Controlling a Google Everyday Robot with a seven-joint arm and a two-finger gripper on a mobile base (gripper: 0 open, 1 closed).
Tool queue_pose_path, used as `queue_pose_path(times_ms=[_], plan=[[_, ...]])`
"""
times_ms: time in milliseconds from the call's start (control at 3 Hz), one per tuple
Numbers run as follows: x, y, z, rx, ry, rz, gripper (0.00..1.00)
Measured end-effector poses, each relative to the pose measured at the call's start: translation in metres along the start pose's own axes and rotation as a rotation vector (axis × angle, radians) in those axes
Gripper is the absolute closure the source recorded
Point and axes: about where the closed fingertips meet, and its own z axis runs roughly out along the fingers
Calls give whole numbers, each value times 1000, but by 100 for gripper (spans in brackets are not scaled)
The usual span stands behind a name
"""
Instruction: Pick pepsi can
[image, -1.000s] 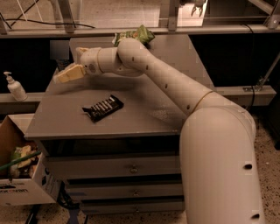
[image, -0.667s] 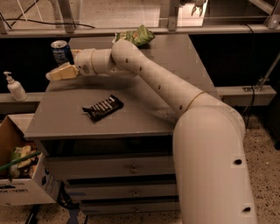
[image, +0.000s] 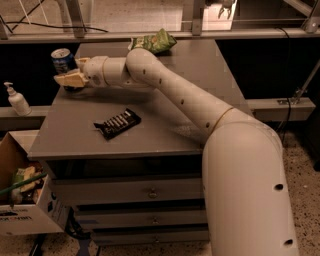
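Note:
The pepsi can (image: 62, 59), blue with a silver top rim, stands upright at the far left corner of the grey table (image: 165, 135). My gripper (image: 68, 71) is at the can, reaching in from the right at the end of the white arm. It is open, with one cream finger (image: 67, 79) across the front of the can's lower part and the other behind it on the right. The can's lower half is hidden by the front finger.
A flat black candy bar with white stripes (image: 117, 122) lies at the table's front left. A green snack bag (image: 152, 42) lies at the far edge. A soap bottle (image: 17, 100) and a cardboard box (image: 22, 205) are to the left, with drawers (image: 150, 192) below.
The gripper has moved left and a little farther back, from the table's left part up to the can, and now straddles its lower part.

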Motion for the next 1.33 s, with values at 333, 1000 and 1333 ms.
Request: queue_pose_path(times_ms=[333, 1000, 1333], plan=[[-6, 1, -7, 13, -9, -10, 88], [-52, 1, -88, 62, -18, -66, 100], [-52, 0, -91, 66, -17, -67, 100]])
